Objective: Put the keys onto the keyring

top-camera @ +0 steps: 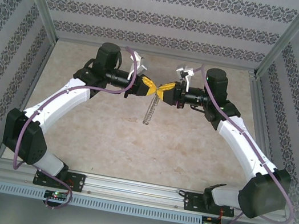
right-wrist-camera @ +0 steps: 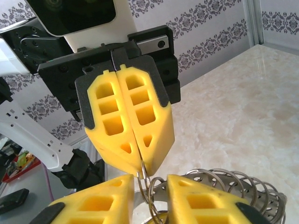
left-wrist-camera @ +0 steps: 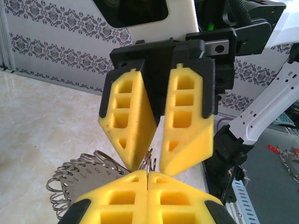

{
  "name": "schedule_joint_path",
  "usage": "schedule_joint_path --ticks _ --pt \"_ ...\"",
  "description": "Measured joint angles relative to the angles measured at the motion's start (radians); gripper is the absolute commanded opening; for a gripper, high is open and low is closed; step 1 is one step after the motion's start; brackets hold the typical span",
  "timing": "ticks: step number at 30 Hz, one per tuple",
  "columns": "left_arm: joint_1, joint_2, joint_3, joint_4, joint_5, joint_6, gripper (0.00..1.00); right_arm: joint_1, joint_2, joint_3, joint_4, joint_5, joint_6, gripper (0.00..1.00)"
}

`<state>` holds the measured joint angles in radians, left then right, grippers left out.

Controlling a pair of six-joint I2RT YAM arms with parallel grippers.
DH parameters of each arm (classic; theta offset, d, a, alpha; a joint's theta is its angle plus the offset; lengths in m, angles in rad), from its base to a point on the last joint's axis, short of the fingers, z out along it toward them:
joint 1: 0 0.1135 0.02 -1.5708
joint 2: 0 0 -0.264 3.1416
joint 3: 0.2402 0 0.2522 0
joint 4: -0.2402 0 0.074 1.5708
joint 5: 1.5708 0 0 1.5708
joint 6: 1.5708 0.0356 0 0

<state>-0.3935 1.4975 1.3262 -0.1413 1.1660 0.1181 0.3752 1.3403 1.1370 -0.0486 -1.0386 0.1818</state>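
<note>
Left fingers (right-wrist-camera: 117, 126) clenched on the keyring (right-wrist-camera: 233, 182), right fingers (left-wrist-camera: 187, 116) parted astride it: likely light, stiff, slippery wire, best pinched at its bare rim.

Bright, even, diffuse light. Pale glare lies on the table (left-wrist-camera: 42, 126) at nine o'clock in the left wrist view; the top view looks soft and washed.

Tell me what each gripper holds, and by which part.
The left gripper pinches the keyring by its thin wire loop. The right gripper holds nothing; its jaws stand apart around that loop.
</note>
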Motion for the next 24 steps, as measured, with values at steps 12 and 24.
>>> schedule_joint_path --ticks 12,24 --pt "-0.005 0.000 0.001 0.001 -0.034 -0.013 0.12 0.000 0.000 0.040 -0.082 0.039 -0.030 0.00" --pt "-0.003 -0.048 0.020 -0.021 -0.176 0.017 0.39 0.003 0.049 0.274 -0.451 0.174 -0.267 0.00"
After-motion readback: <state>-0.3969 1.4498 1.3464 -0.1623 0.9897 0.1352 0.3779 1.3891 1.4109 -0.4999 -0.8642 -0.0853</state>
